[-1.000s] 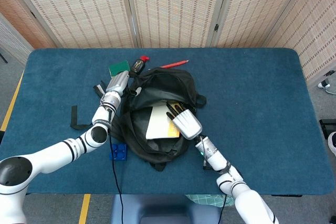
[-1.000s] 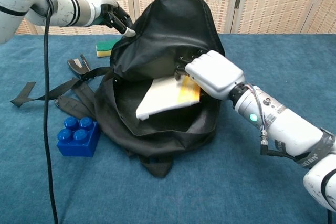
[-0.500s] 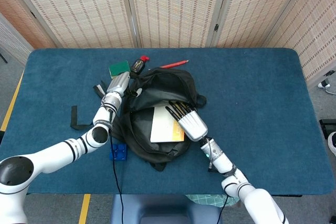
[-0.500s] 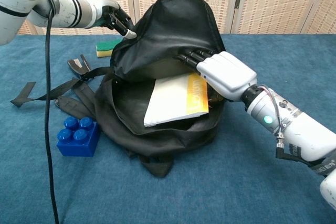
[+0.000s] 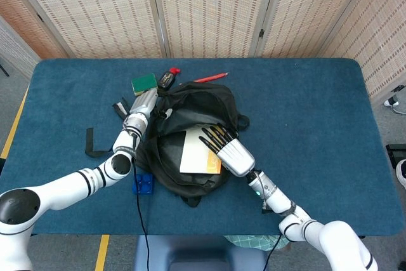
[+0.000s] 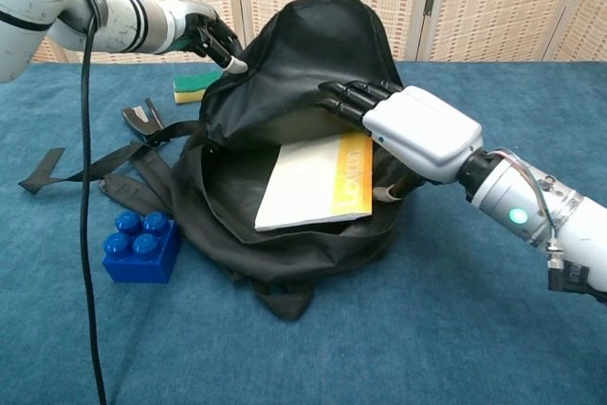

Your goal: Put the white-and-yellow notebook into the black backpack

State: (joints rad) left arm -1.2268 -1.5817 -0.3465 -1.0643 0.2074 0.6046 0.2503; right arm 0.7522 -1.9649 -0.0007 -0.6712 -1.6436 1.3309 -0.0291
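- Closest to the robot is a blue toy brick (image 6: 140, 246) on the table (image 6: 398, 348), just beside the bag's near-left edge. It has no part in the job.
- The black backpack (image 6: 313, 54) lies with its mouth facing the robot, which I'd guess is so the book can slide straight in.
- The white-and-yellow notebook (image 6: 318, 182) is lying flat inside that mouth, yellow strip to the right, with its near edge just behind the bag's front lip. Looks pretty much in to me, though it could sit deeper.
- The right hand (image 6: 417, 130) is at the notebook's right edge with its fingers straight and spread, gripping nothing. Whether it touches the cover I can't tell.
- The left hand (image 6: 204, 37) is up at the bag's far-left rim, fingers curled on the fabric. It seems to be pinching the flap to hold the opening up, and if it lets go the flap probably sags onto the book.
- At the back are a green sponge (image 5: 144, 84), a small black item with a red tip (image 5: 169, 77) and a red pencil (image 5: 210, 77), all clear of the action.
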